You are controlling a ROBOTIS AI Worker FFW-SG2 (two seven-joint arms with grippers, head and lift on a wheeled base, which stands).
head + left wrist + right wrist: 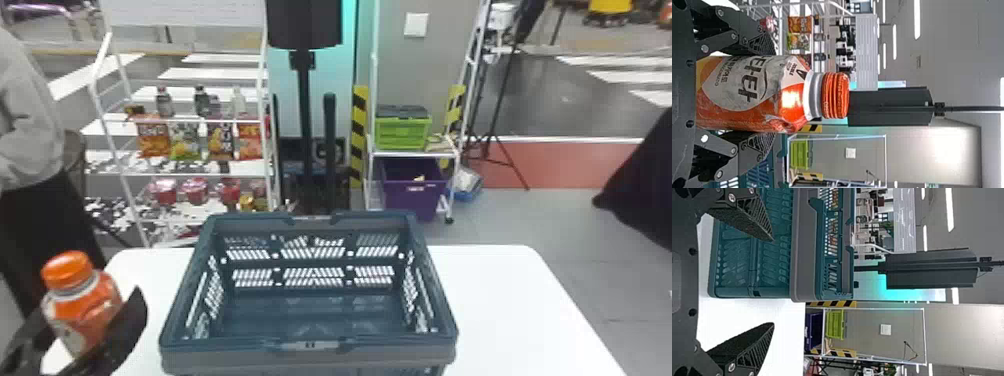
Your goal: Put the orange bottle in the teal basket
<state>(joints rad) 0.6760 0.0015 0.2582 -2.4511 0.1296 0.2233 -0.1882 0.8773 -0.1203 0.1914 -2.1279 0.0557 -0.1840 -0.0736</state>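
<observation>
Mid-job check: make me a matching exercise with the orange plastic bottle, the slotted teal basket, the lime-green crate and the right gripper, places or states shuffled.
1. Orange plastic bottle
2. Slotted teal basket
3. Lime-green crate
4. Right gripper

A. Above the dark purple bin
B. Open, its two fingers apart
C. Between the fingers of the left gripper
D. On the white table

Pairs: 1-C; 2-D; 3-A; 4-B

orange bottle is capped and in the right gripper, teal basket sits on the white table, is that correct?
The left gripper, not the right gripper, holds the orange bottle, as the left wrist view shows. It is capped, and the teal basket sits on the white table.
</observation>
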